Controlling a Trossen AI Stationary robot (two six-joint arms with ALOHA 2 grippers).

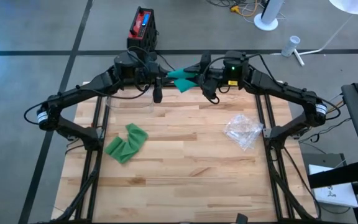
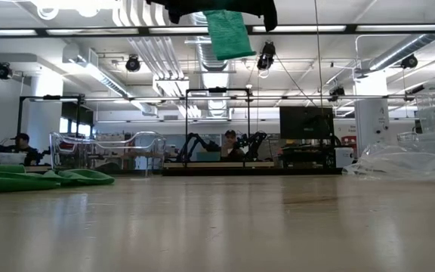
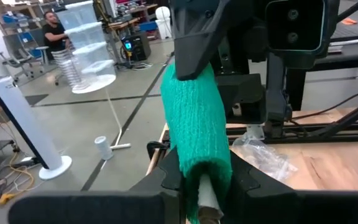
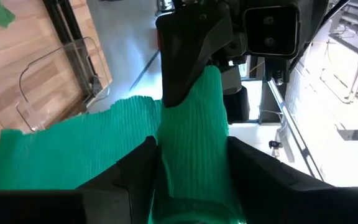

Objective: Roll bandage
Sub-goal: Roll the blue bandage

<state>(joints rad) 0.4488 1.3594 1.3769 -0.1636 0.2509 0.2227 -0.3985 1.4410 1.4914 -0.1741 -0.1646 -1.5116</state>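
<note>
The green bandage (image 1: 182, 79) hangs in the air above the table's (image 1: 185, 155) far edge, stretched between the two grippers. The left gripper (image 3: 205, 180) is clamped on the rolled end, which sits between its fingers (image 3: 166, 177) with the roll's core poking out toward the wrist. The right gripper (image 4: 188, 158) has its fingers (image 4: 138, 165) on either side of the other end, touching the fabric; a loose flap spreads out beside one finger.

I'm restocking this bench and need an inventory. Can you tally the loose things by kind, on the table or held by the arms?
Green bandages: 2, one held in the air between both grippers, one crumpled on the table
Clear plastic bags: 1
Clear plastic containers: 1
Total: 4
</note>
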